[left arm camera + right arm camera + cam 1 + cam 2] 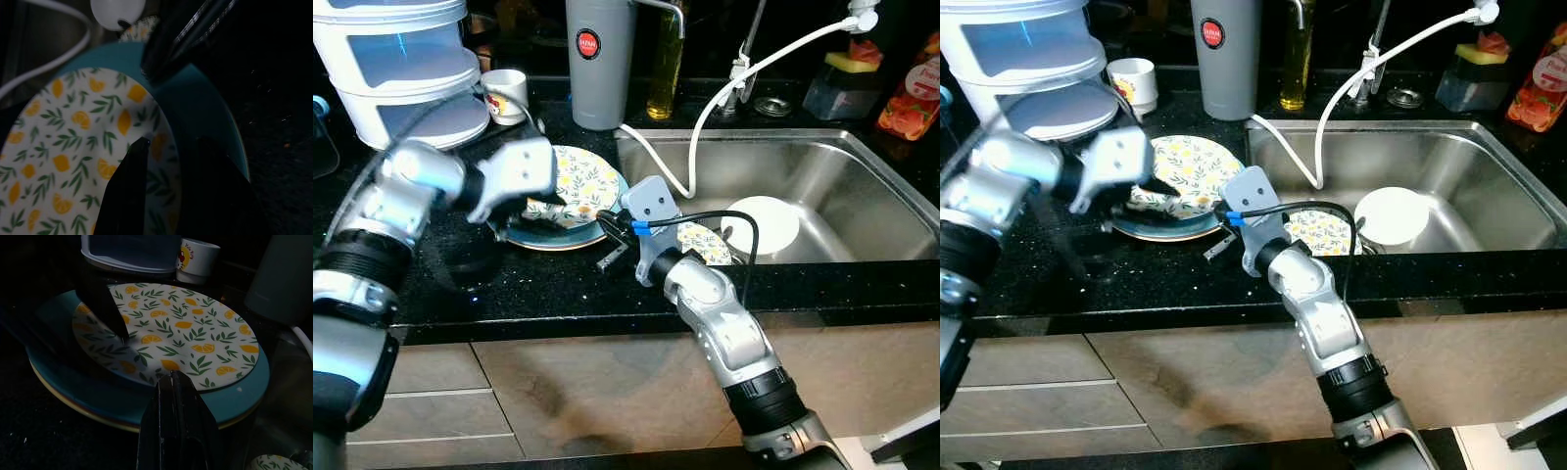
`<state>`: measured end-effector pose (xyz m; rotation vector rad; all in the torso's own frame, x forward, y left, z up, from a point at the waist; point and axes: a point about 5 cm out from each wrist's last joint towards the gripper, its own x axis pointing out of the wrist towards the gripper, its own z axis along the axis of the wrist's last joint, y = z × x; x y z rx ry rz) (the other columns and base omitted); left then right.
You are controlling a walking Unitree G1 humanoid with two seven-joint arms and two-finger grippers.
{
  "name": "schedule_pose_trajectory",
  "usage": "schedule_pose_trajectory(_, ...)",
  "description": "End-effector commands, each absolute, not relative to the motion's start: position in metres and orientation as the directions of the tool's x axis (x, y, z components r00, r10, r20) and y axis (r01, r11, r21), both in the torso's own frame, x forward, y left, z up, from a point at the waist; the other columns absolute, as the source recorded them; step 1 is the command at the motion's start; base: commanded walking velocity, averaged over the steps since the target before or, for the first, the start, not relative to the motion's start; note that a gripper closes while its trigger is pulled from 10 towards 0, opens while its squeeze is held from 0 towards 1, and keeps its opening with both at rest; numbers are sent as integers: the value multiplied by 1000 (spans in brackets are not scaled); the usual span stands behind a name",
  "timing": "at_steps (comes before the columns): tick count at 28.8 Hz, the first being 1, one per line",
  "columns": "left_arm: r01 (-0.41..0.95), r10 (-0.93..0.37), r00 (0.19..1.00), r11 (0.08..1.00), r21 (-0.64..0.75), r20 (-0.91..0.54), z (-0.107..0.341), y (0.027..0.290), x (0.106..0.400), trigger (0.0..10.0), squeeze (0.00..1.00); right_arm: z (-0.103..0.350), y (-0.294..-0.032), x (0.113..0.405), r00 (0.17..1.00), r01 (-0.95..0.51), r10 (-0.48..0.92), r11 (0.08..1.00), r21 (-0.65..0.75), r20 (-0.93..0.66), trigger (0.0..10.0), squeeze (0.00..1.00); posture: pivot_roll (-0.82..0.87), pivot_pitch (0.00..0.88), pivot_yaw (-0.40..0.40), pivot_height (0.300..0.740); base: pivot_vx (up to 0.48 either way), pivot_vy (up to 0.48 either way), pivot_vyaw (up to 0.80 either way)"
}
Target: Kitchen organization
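Two silver robot arms reach over a black speckled stone table (509, 294) beside a stainless steel sink (862, 186). On the table, just left of the sink, lies a stack of plates: a round white plate printed with orange slices and green leaves (181, 333) rests on a wider teal plate (244, 382), with more plate rims under that. The left pincer (166, 147) is over the near left edge of the stack, its two black fingers (128, 191) parted, one above the patterned plate and one over the teal rim; it grasps nothing that can be made out. The right pincer (171, 377) sits at the stack's edge nearest the sink, its fingers clenched together with nothing between them, the tip just over the teal rim. Inside the sink lie a second leaf-patterned plate (1317, 230) and a white upturned bowl (762, 223), with a white hose (705, 117) curving down into the basin. Behind the stack stand a small white mug (506, 93), a grey cylindrical canister with a red badge (599, 59) and a white tiered plastic container (401, 69).
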<state>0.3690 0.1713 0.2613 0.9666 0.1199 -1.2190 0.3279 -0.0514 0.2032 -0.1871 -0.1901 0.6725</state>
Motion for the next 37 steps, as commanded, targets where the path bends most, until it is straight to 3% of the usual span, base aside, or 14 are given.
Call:
schedule_pose_trajectory(1,835,-715,381,-6,550,-586,250,168,369,10000,0,204,-53,326,768,-593,626,774,-221,131,10000,0,140,60,-10,740,0,0,0)
schedule_pose_trajectory(8,854,-644,393,-8,520,-656,222,172,370,10000,0,204,-56,326,778,-583,615,784,-215,133,10000,0,125,58,-5,740,0,0,0)
schedule_pose_trajectory(15,709,-489,611,-11,705,-622,204,182,380,10000,0,205,-56,327,780,-580,611,787,-210,136,10000,0,127,59,-4,740,0,0,0)
schedule_pose_trajectory(16,683,-484,633,-19,730,-604,202,182,380,7765,0,205,-56,327,780,-580,611,787,-209,137,10000,0,127,59,-4,740,0,0,0)
schedule_pose_trajectory(17,662,-485,648,-23,749,-588,201,181,379,7765,0,205,-56,327,780,-580,611,788,-208,137,10000,0,127,59,-4,740,0,0,0)
schedule_pose_trajectory(18,640,-485,667,-16,768,-565,199,181,378,6549,0,205,-56,327,780,-580,611,788,-208,138,10000,0,135,62,-7,740,0,0,0)
schedule_pose_trajectory(20,624,-485,680,-9,781,-549,198,181,378,6549,0,205,-56,327,780,-580,611,788,-207,138,10000,0,135,62,-7,740,0,0,0)
schedule_pose_trajectory(22,586,-482,713,10,811,-509,194,181,377,7255,0,205,-56,327,778,-582,612,787,-206,138,10000,0,139,60,-9,740,0,0,0)
schedule_pose_trajectory(23,576,-485,721,23,817,-495,191,181,377,9686,0,205,-56,328,778,-583,613,786,-206,139,10000,0,139,60,-9,740,0,0,0)
schedule_pose_trajectory(24,585,-485,717,27,811,-501,187,181,376,10000,0,205,-56,328,777,-583,613,786,-206,140,10000,0,139,58,-11,740,0,0,0)
schedule_pose_trajectory(30,587,-475,716,13,809,-512,179,183,373,10000,0,207,-56,329,775,-584,615,785,-207,145,10000,0,139,54,-13,740,0,0,0)
schedule_pose_trajectory(33,558,-424,764,58,828,-486,177,187,378,10000,0,207,-56,329,775,-584,616,784,-208,145,10000,0,142,53,-16,740,0,0,0)
schedule_pose_trajectory(34,547,-405,781,76,834,-476,176,189,379,0,0,207,-56,329,774,-585,616,784,-208,145,10000,0,142,50,-19,740,0,0,0)
schedule_pose_trajectory(37,495,-391,820,117,861,-418,180,188,384,0,0,208,-55,329,771,-588,620,781,-208,148,10000,0,139,48,-20,740,0,0,0)
